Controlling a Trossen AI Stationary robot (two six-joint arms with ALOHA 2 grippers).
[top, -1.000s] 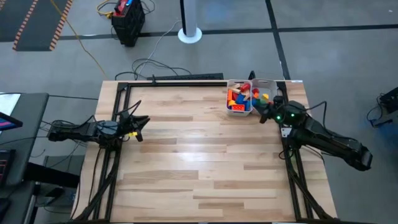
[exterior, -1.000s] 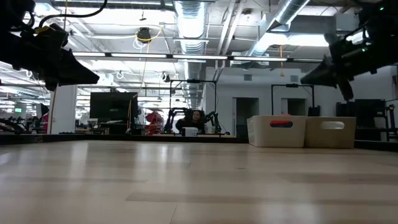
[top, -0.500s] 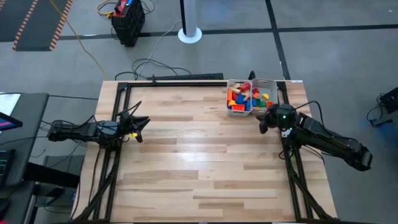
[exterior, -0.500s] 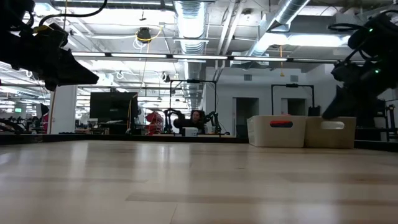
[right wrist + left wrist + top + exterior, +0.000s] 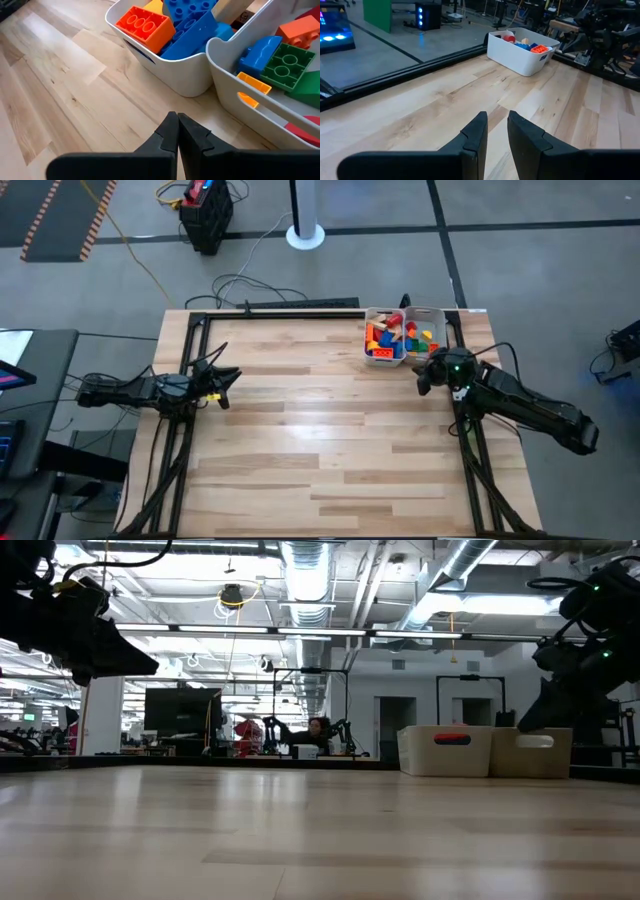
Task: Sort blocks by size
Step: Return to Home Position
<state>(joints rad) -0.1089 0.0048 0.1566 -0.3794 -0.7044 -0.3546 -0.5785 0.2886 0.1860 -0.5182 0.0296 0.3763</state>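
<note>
since the blocks all lay in the two white bins just ahead of the right gripper, pressed together and empty, the left gripper, slightly spread, stood well apart

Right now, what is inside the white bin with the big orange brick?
The bin holds the orange brick, big blue bricks touching it, a yellow piece and a pale wooden bar. Whatever lies under them is covered.
</note>
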